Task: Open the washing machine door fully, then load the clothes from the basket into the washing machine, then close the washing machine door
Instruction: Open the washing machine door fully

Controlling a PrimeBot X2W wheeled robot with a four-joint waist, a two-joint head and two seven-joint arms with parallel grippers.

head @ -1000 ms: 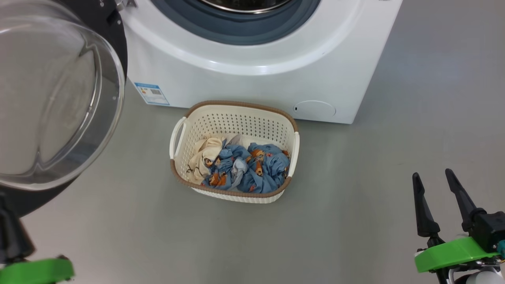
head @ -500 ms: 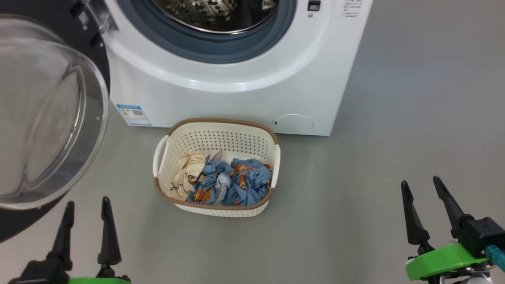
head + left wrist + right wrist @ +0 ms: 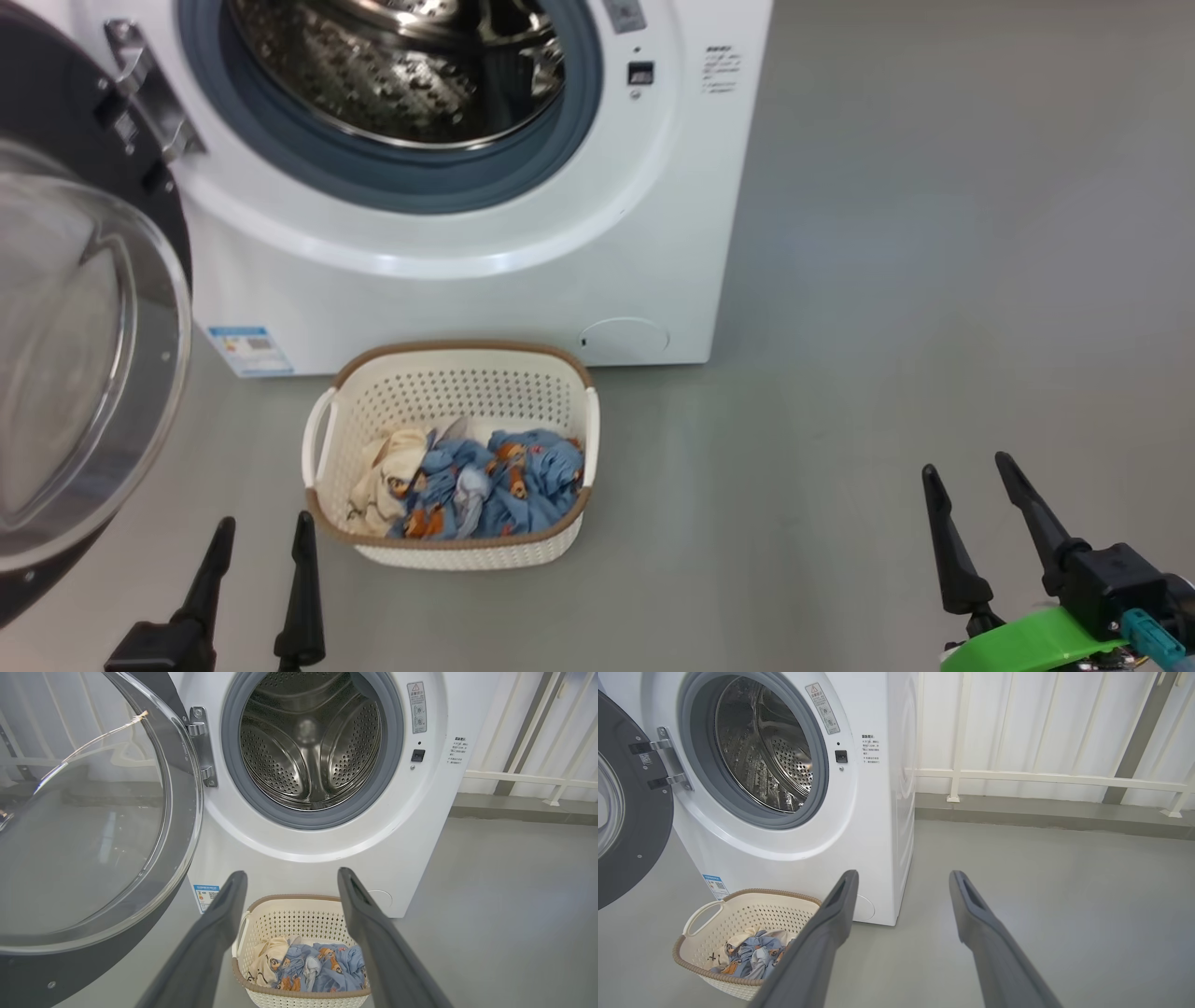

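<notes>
The washing machine (image 3: 448, 289) stands on the grey floor (image 3: 840, 327) with its round mouth facing the robot. Its door (image 3: 56, 373) hangs open from a metal hinge (image 3: 149, 103) on the left edge of the mouth. The door juts out from the machine's front on the robot's left, and its clear glass bowl bulges toward the basket's side. Inside the grey-blue rubber ring (image 3: 392, 182) the steel drum (image 3: 310, 746) holds no laundry that can be seen.

The basket (image 3: 448, 401) sits on the floor just in front of the machine, below the mouth and a little left of its middle. Its long axis runs left to right, along the machine's front, with a white handle at each short end. Beside its far left corner is the small blue label (image 3: 250, 348) on the machine's lower front. The clothes (image 3: 504, 481) lie heaped against the basket's near wall: blue printed pieces in the middle and to the right, a cream piece (image 3: 383, 476) at the left (the far part of the basket's bottom is bare).

The left claw (image 3: 265, 518) is spread wide and holds nothing, its fingers pointing toward the machine. In the head view it shows just left of the basket's near left corner. The right claw (image 3: 965, 462) is also wide and empty, over bare floor well to the right of the basket, pointing the same way.
</notes>
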